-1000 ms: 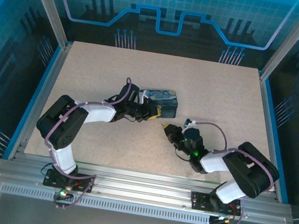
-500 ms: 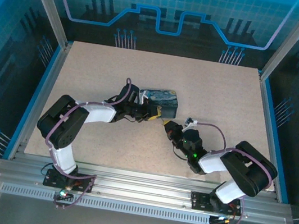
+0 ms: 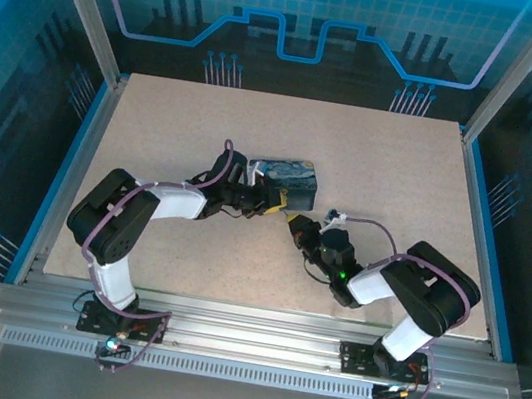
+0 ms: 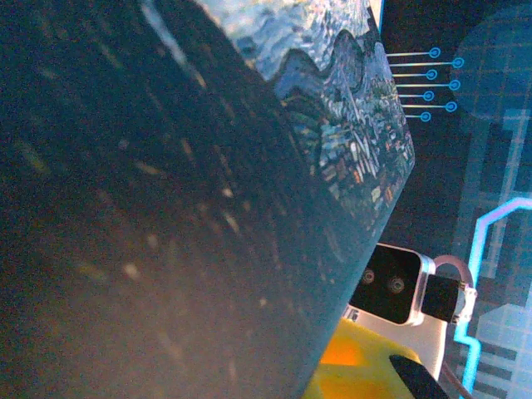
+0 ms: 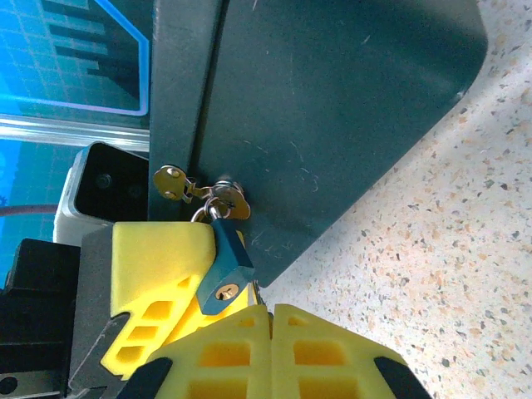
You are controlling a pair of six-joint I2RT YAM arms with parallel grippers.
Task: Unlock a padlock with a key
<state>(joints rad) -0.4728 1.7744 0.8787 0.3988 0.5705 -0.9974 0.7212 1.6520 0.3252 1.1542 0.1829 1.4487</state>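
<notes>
right gripper (image 5: 270,314) closed, tips beside padlock (image 5: 226,266)

A painted tin box (image 3: 290,176) is sitting on the speckled surface (image 3: 384,158). Its top is showing a night sky.

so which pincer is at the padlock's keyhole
The right pincer: its shut yellow tips meet at the keyhole end of the blue padlock; the left pincer sits beside it.

Speckled beige tabletop (image 3: 382,167), blue-edged; glowing blue circuit-pattern panels (image 3: 375,24) left, right, far (gear motif top); aluminium rail (image 3: 253,344) near.
</notes>
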